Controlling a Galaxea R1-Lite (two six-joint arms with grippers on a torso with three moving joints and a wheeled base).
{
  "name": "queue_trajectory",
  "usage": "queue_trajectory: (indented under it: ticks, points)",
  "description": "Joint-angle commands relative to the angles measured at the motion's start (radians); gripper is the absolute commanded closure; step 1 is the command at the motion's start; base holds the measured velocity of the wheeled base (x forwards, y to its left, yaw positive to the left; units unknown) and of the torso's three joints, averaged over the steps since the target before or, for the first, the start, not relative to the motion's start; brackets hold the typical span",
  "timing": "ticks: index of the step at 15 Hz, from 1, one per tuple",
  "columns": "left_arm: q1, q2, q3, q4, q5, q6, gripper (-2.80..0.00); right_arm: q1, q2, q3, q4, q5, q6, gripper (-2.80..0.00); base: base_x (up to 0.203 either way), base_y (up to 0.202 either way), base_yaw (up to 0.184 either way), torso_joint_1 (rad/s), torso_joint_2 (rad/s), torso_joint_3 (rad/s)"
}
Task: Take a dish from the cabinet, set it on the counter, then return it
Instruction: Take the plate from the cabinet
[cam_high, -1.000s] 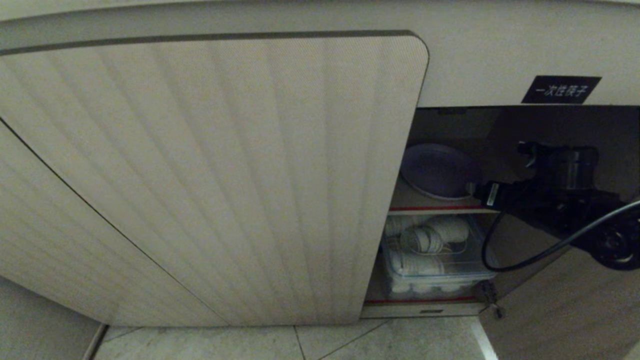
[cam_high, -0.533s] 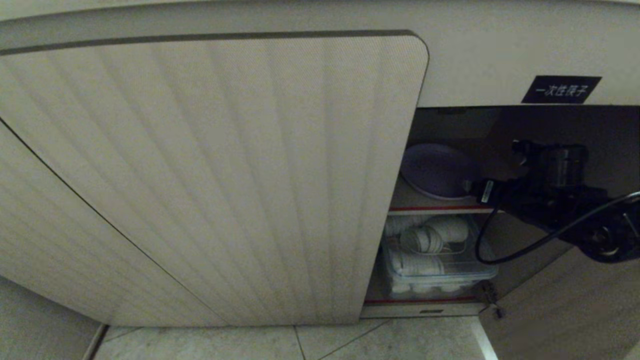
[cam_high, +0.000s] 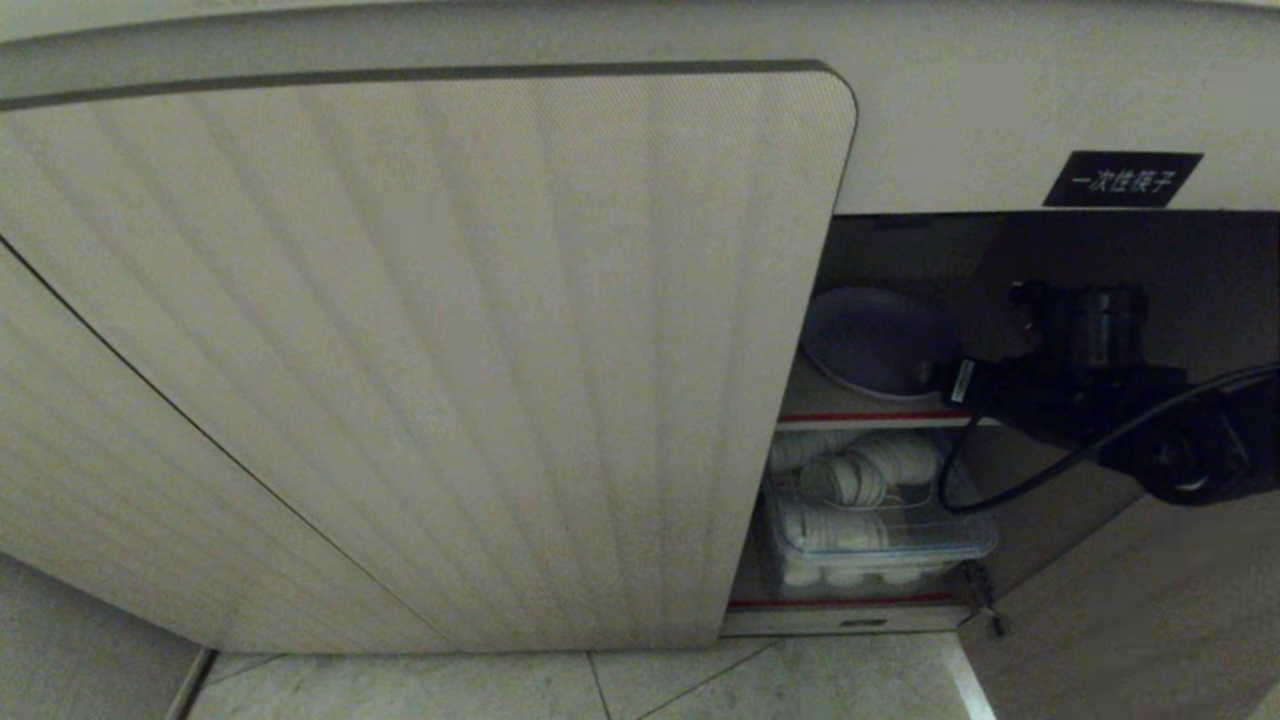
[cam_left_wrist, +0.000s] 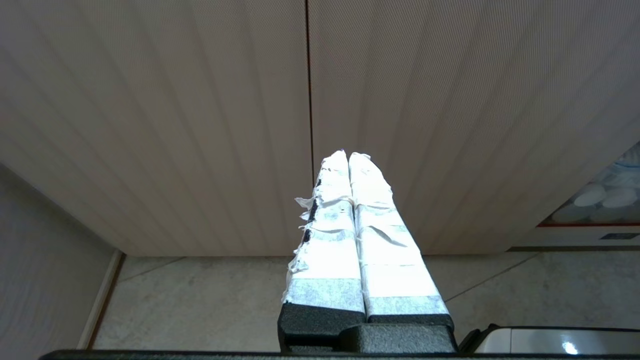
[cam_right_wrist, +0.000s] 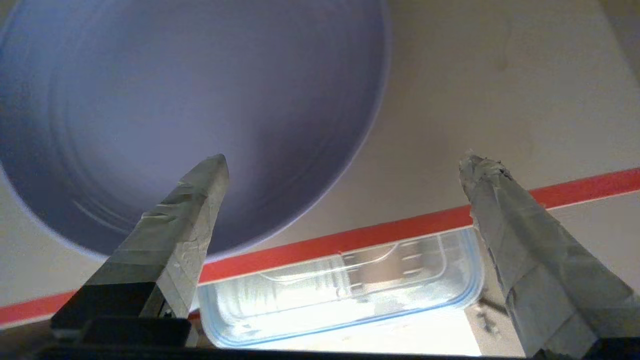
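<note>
While the ribbed door (cam_high: 430, 350) blocks left, right tool (cam_right_wrist: 345, 165) gapes wide by dish (cam_right_wrist: 190, 115).

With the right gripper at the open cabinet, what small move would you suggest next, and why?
Probably ease the right gripper forward and slightly down until its fingers straddle the rim of the dish. The fingers are spread wide, and the dish lies unheld on the red-edged shelf.

Upper red-edged shelf (cam_high: 880, 412) carries the purple dish (cam_high: 868, 340). Below, the cabinet floor (cam_high: 850, 603) holds a clear container (cam_high: 880, 545), apparently of white dishes.
</note>
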Motion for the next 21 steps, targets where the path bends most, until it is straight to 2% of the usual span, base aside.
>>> queue_trajectory:
  ticks: [1,14,18,21]
  points:
    - [0.0,0.0,0.0,0.0,0.0,-0.001,0.0,-0.001,0.008,-0.019,0.017,-0.003,0.013,-2.8,0.0,0.0,0.0,0.0,0.0,0.0]
    - [0.0,0.0,0.0,0.0,0.0,-0.001,0.0,-0.012,0.063,-0.194,0.186,-0.003,0.013,-2.8,0.0,0.0,0.0,0.0,0.0,0.0]
    - [0.0,0.0,0.0,0.0,0.0,-0.001,0.0,-0.015,0.071,-0.211,0.199,-0.003,0.013,-2.8,0.0,0.0,0.0,0.0,0.0,0.0]
    - [0.0,0.0,0.0,0.0,0.0,-0.001,0.0,-0.015,0.072,-0.25,0.274,-0.004,0.017,-2.8,0.0,0.0,0.0,0.0,0.0,0.0]
